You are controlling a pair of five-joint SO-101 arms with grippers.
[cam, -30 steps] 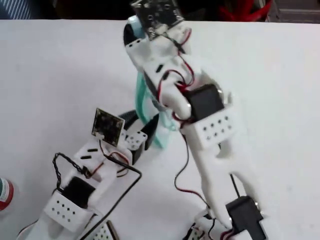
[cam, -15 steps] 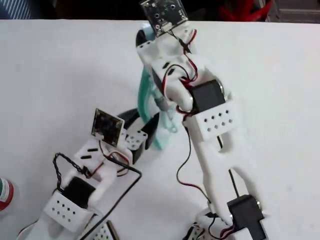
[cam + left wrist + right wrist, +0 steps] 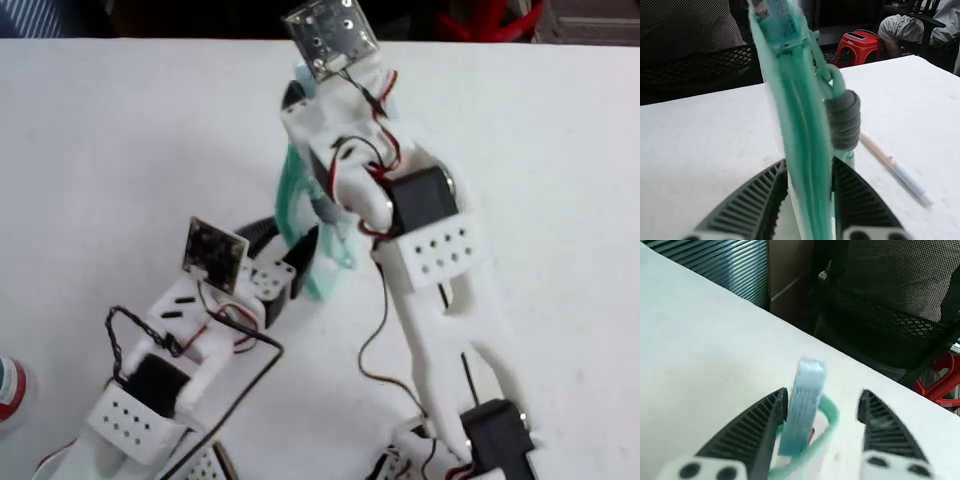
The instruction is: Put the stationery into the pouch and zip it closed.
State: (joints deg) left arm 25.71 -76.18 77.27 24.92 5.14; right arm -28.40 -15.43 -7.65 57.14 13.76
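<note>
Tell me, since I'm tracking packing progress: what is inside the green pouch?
A pale blue flat item sticks up out of the pouch, within the open right gripper. The pouch walls hide anything deeper. One pen lies outside on the table.

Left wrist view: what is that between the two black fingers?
The green pouch stands upright there, pinched between the left gripper's fingers. The left wrist view shows it.

The white surface point(image 3: 120, 130) stretches wide; beyond its far edge stand a red stool point(image 3: 860, 46) and a black mesh chair point(image 3: 880, 300)
</note>
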